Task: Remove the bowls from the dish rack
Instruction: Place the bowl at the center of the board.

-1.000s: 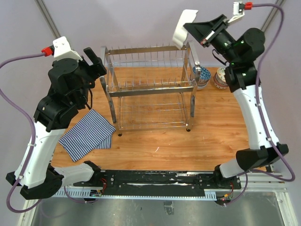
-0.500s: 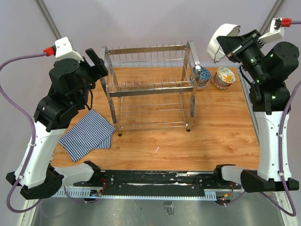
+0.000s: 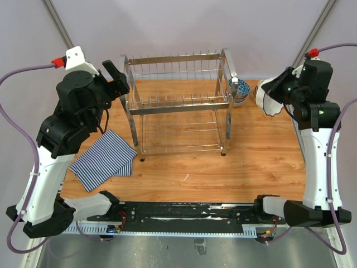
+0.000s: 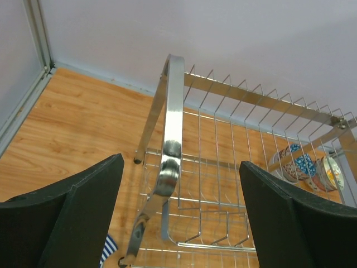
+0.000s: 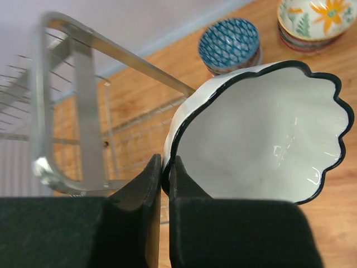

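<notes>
Right gripper [image 5: 164, 173] clamps the rim of the scalloped white bowl [image 5: 262, 134], tilted above the table [image 3: 262, 162] at its far right; so thin a pinch could let it slip, or it may knock the blue bowl [image 5: 230, 44] and floral bowl [image 5: 315, 19] close by; left gripper [image 4: 181, 167] gapes empty beside the dish rack [image 3: 178, 106]; striped cloth [image 3: 103, 159] lies near.

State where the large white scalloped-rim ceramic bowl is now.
The white scalloped bowl is at the top view's far right, pinched by its rim in the right gripper, beside the blue patterned bowl.
</notes>
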Robot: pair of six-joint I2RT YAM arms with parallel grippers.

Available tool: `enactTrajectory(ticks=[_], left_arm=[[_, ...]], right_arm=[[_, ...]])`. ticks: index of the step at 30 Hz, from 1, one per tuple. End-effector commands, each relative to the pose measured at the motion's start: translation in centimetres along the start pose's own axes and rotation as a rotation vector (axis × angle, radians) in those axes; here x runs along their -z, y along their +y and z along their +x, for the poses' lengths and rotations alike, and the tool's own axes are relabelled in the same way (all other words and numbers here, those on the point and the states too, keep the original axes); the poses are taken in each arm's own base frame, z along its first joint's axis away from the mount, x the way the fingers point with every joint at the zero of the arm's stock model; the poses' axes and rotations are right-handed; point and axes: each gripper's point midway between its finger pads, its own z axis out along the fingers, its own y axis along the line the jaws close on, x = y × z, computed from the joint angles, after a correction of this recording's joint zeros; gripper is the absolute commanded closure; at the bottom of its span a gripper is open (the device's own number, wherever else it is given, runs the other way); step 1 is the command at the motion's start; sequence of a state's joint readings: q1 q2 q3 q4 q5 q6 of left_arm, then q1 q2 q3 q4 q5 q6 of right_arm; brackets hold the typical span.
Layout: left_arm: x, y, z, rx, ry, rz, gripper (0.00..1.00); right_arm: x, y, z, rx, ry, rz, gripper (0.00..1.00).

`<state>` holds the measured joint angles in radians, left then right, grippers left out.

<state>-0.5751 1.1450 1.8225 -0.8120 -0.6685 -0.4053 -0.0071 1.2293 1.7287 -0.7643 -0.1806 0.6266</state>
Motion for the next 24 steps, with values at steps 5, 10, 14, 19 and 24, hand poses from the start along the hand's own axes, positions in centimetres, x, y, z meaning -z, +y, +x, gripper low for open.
enactTrajectory(ticks=[5, 10, 14, 19, 24], left_arm=[[1.2, 0.5, 1.1, 0.039, 0.038, 0.034, 0.09], [1.8, 0.8, 2.4, 0.059, 0.075, 0.049, 0.04], [2.2, 1.1, 4.0, 0.071, 0.115, 0.055, 0.00], [2.6, 2.0, 6.0, 0.077, 0.157, 0.044, 0.00], [3.0, 2.6, 8.0, 0.101, 0.195, 0.043, 0.00]], right_arm=[[-2.3, -5.3, 3.0, 0.112, 0.110, 0.166, 0.99], [-4.9, -8.3, 5.9, 0.138, 0.199, 0.233, 0.99], [-6.8, -10.0, 7.1, 0.165, 0.239, 0.269, 0.99], [-9.2, -11.7, 8.6, 0.184, 0.289, 0.299, 0.99], [-11.9, -13.2, 10.1, 0.194, 0.341, 0.311, 0.99]])
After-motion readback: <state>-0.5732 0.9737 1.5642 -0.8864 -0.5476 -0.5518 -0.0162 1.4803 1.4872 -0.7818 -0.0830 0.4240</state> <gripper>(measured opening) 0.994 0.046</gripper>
